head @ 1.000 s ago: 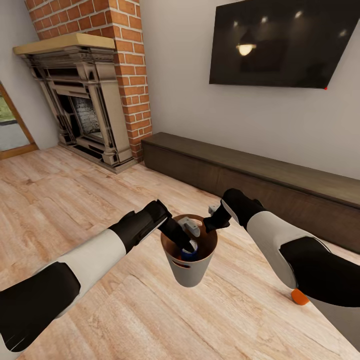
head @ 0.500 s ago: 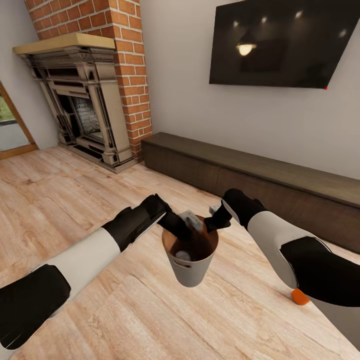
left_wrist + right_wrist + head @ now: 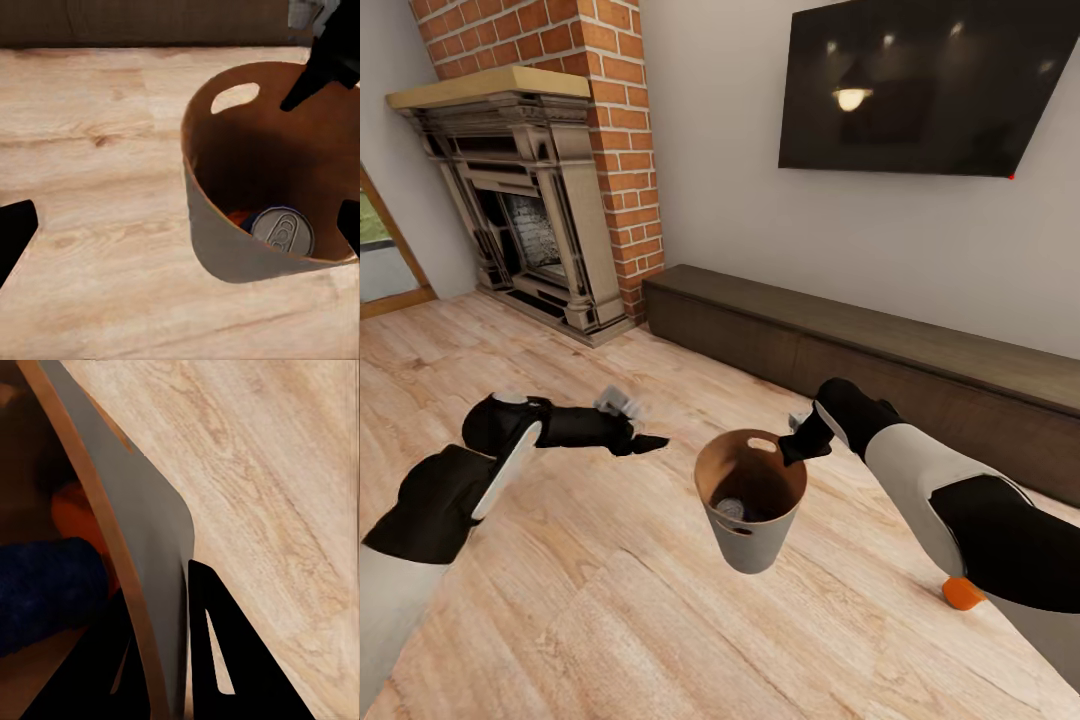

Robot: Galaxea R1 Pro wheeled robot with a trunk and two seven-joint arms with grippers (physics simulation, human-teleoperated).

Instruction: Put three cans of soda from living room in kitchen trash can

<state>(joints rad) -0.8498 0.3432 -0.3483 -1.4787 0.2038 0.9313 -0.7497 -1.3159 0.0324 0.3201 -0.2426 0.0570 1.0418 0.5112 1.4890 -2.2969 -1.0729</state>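
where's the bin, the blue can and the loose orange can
bin (image 3: 752, 545), head view, on its grey outer wall
blue can (image 3: 283, 231), left wrist view, on its silver top inside the bin
orange can (image 3: 961, 594), head view, on its side where it shows on the floor below the right forearm

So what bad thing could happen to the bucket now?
The right gripper pinches the tash can by one spot on its rim, up off the floor, so it might tip or slip and spill the dark blue can inside. An orange can lies on the floor by the right arm; the robot might leave it behind or bump it.
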